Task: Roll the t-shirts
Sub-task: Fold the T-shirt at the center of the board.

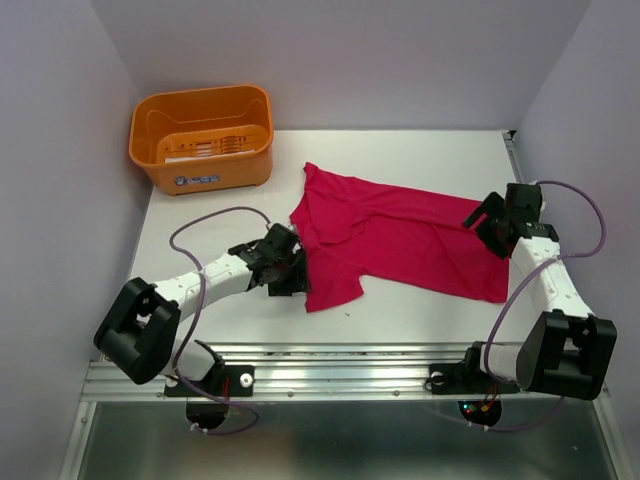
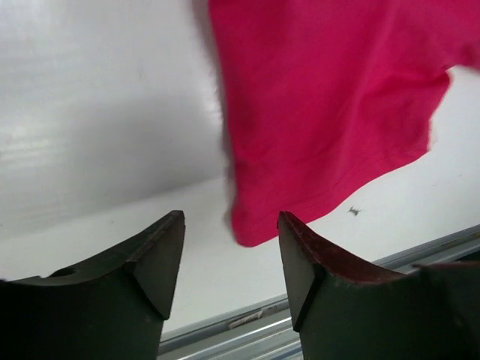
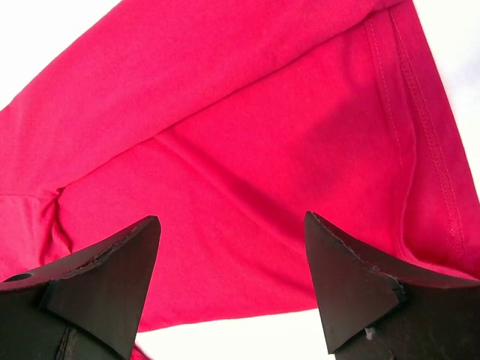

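L gripper, jaws apart & empty, sits at the left edge of the crimson t-shirt. R gripper, jaws wide w/ nothing held, hangs over its right end. Shirt lies rumpled, partly folded, mid-table. Orange basket stands at far-left corner.

A white table is shown from above. A crimson-pink t-shirt is spread flat across its middle, lightly creased, with one sleeve pointed toward the near edge. An orange plastic basket is set at the far left corner, close to the shirt but not touching it.
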`<move>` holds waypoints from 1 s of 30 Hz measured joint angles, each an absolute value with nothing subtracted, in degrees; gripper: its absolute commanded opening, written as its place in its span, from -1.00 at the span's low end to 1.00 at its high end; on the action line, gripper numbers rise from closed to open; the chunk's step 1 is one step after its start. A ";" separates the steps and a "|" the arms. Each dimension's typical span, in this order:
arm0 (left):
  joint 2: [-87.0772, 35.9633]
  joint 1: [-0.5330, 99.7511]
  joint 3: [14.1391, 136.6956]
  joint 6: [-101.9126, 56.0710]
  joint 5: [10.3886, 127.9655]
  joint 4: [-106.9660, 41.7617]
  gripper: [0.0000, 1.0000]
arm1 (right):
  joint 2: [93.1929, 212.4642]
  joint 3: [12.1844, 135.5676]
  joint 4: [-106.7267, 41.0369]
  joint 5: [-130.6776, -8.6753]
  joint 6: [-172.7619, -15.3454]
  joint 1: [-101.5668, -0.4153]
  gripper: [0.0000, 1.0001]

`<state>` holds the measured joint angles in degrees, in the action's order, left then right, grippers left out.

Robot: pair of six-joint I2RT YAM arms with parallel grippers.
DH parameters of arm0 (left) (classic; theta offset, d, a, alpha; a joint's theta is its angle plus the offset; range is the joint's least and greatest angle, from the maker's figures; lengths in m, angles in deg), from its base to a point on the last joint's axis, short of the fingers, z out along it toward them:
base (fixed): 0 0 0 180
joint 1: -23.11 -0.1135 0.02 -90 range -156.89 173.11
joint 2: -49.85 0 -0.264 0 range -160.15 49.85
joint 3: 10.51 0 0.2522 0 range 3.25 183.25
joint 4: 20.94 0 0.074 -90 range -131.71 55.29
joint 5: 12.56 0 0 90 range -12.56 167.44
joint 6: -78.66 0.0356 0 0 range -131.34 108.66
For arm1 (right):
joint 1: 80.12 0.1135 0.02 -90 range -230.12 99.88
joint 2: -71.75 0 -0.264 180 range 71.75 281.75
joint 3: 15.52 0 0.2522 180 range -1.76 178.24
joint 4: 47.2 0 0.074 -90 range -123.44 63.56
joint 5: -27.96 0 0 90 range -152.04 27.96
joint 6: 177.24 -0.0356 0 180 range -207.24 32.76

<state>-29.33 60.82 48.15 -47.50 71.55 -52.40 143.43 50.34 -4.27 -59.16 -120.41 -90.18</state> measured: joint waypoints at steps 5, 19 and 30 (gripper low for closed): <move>-28.06 61.50 43.69 -50.34 69.34 -51.07 0.24 | 142.18 48.90 -3.79 -59.45 -120.41 -90.18 0.65; -32.87 67.32 42.25 -54.15 65.60 -46.85 -0.52 | 141.88 47.87 -2.79 -59.71 -120.49 -90.18 0.68; -32.41 67.40 45.49 -54.15 69.58 -48.81 -1.00 | 133.72 39.45 3.05 -62.96 -126.35 -90.16 0.67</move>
